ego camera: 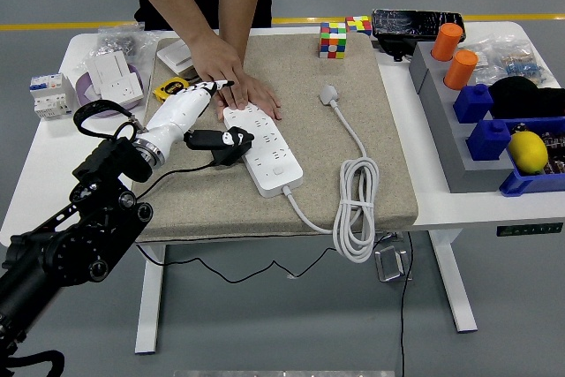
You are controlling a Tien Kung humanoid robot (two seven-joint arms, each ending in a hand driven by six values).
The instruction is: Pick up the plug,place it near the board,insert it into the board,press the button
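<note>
**Entry: black plug at power strip edge, insertion pending — risk register**

- Left arm [75, 236]: black, enters from 7 o'clock and reaches toward centre.
- Left hand [181, 121]: white, at 10 o'clock from table centre. Thumb and fingers open by the black plug [225, 141]; index finger extended toward the far end of the strip. Right hand: not visible.
- Black plug: unheld at the left long edge of the white power strip [263, 146], touching or just above its face; whether the pins meet any socket cannot be told. Its thin black cable trails back toward 7 o'clock over the mat edge.
- Power strip: lies diagonally on the tan mat [353, 174], its own white cord coiled at 4 o'clock, its white plug [329, 94] free at 1 o'clock.
- Person's hand [231, 77]: at 12 o'clock, pressing flat on the strip's far end, beside the robot's fingertips.

Hazards, as judged:
1. Pins off-line with the socket; a downward push would skate the plug across the face.
2. Strip pivots if the person's hold eases.
3. Robot fingers crowd the person's hand; contact likely on any forward drift.
4. Trailing cable drags the plug askew.
</note>
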